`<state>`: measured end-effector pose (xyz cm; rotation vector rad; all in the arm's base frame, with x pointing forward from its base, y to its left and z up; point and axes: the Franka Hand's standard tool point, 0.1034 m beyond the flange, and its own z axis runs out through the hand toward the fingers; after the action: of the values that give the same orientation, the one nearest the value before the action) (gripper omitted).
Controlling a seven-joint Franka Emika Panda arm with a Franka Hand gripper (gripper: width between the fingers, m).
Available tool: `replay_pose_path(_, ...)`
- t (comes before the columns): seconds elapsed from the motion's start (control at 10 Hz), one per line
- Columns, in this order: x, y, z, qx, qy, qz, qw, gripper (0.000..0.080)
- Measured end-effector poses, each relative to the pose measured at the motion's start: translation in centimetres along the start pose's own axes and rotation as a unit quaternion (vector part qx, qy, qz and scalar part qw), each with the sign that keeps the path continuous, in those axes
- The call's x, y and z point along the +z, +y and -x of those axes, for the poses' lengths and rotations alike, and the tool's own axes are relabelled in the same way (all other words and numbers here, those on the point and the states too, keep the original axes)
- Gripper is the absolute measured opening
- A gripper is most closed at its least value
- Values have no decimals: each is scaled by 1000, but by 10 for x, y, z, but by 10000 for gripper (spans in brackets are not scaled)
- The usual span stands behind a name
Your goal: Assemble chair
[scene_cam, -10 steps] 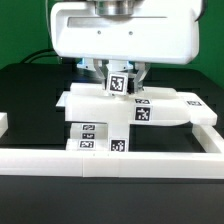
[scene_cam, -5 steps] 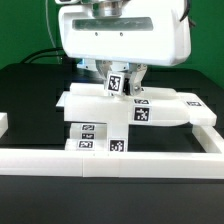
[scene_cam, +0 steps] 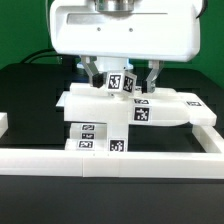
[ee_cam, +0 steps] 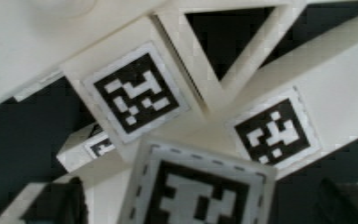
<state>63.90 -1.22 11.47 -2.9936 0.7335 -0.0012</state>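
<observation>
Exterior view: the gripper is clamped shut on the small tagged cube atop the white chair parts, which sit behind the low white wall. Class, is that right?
No. The exterior view shows the gripper open, its fingers standing clear of the cube on either side. The rest holds: the cube sits atop the chair parts, behind the wall.

Your gripper [scene_cam: 123, 80] has a glossy white boxy housing [scene_cam: 122, 30] with rounded corners, a grey round flange [scene_cam: 112, 5] above it, two dark fingers [scene_cam: 95, 74] beneath, thin dark cables [scene_cam: 42, 55] behind.
</observation>
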Motion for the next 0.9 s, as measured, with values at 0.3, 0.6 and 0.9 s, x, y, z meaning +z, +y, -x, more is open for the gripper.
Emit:
replay_pose_path(0.3, -2, 2, -1, -190, 5, 30, 981, 649)
replay_pose_path(0.6, -4, 3, -3, -338, 7, 55, 940, 649)
replay_pose_path(0.9, -4, 4, -4, -423, 2, 58, 904, 649)
